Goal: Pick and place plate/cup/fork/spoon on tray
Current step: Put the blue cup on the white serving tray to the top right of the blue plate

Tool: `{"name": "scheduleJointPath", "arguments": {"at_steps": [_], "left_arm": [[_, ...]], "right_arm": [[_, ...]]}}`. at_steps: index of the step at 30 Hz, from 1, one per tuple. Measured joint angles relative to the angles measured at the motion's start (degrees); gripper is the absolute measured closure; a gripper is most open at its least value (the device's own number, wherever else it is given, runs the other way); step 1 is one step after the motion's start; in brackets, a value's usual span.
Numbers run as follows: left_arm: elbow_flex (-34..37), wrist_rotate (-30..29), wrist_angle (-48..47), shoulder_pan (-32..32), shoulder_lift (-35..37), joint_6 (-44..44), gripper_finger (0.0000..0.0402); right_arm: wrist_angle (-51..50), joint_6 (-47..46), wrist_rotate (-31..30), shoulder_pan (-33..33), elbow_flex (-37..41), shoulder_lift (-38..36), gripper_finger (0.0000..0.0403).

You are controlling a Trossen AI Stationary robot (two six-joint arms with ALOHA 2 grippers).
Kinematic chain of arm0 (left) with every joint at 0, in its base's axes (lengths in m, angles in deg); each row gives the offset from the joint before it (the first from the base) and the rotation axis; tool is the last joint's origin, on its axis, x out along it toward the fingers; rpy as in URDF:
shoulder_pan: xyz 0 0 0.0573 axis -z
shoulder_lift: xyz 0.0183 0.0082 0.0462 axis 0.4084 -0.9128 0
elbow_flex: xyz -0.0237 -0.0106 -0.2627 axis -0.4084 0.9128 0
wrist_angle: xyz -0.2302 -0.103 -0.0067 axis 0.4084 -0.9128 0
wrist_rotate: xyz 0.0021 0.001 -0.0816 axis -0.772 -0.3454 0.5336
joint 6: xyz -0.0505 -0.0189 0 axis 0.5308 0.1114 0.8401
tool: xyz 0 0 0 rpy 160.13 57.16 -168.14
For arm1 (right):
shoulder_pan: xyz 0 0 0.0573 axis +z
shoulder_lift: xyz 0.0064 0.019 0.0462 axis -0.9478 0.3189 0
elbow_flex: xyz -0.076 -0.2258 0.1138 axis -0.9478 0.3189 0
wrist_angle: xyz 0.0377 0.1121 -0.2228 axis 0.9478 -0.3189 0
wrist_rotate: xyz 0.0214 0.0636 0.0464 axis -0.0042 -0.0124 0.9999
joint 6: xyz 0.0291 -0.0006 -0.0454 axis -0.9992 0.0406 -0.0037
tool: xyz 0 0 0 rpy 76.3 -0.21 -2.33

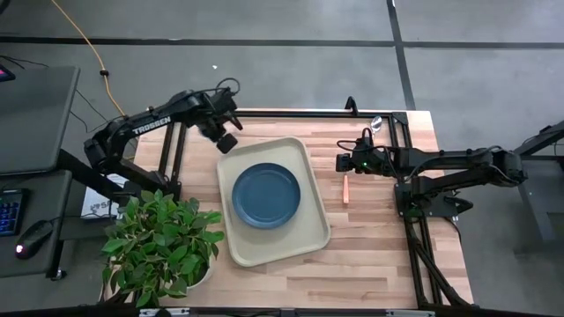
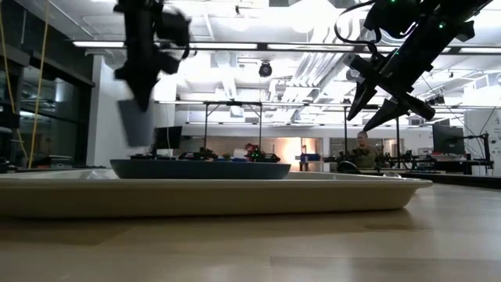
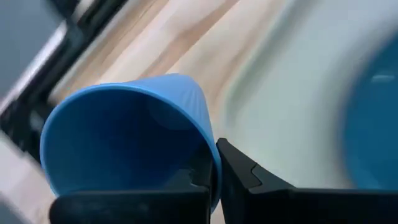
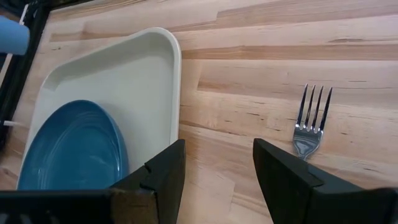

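Wooden table (image 1: 370, 255) in an open lab, tray (image 1: 291, 242) at centre frame.

The plate (image 1: 265, 195) lies on the tray. Left gripper (image 3: 214, 177), fingers clamped on the cup (image 3: 124, 137), hangs over the tray's upper-left corner. Right gripper (image 4: 217, 168), fingers spread and empty, hovers by the fork (image 4: 311, 124) at right. A potted plant (image 1: 159, 242) fills the lower left.
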Motion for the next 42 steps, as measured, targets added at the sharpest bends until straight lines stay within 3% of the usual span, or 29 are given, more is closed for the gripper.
{"name": "scheduleJointPath", "arguments": {"at_steps": [5, 11, 22, 33, 42], "left_arm": [[-3.45, 0.99, -1.55, 10.48, -0.13, 0.64, 0.0401], [1.92, 3.05, -2.39, 18.10, -1.78, 5.82, 0.0401], [4.79, 2.89, 3.60, 18.92, -7.96, 6.42, 0.0401], [4.79, 3.02, 3.77, 19.08, -11.37, 4.72, 0.0399], [4.79, 2.94, 5.82, 18.71, -11.08, 4.51, 0.0353]], "right_arm": [[0.01, -0.24, 0.00, 0.00, 0.00, 0.00, 0.0224], [0.16, -0.26, 0.06, 0.00, 0.00, 0.01, 0.0224], [0.45, -0.27, 0.44, 0.02, 0.00, 0.02, 0.0224], [0.51, -0.28, 0.44, 0.02, 0.00, 0.02, 0.0224], [0.49, -0.28, 0.50, 0.01, 0.01, 0.02, 0.0224]]}}
